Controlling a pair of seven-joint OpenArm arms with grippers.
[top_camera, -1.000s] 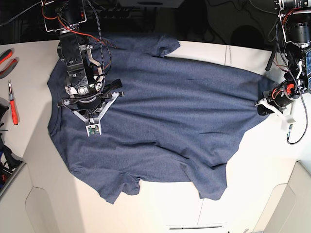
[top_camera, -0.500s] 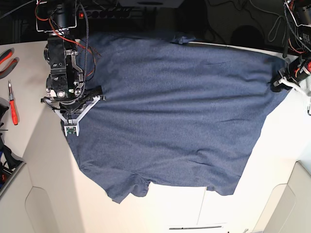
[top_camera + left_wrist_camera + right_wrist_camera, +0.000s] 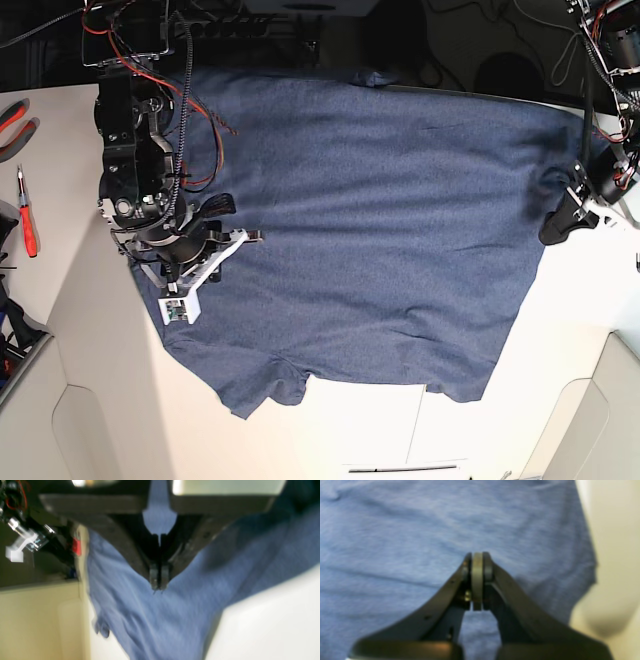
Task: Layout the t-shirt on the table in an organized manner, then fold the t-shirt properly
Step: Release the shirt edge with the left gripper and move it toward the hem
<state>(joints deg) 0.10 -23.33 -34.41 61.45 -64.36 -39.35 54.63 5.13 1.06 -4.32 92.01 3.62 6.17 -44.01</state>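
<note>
My right end effector (image 3: 477, 580) is closed, empty, above the t-shirt (image 3: 370, 230). My left end effector (image 3: 158, 580) looks closed at the hem; grip uncertain. Smooth outward along the surface (image 3: 520, 400), avoiding wrinkles.

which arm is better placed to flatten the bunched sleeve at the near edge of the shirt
Probably the right gripper: it hangs over the t-shirt just above the wrinkled sleeve on that side. The left gripper sits at the opposite edge of the table, far from it.
</note>
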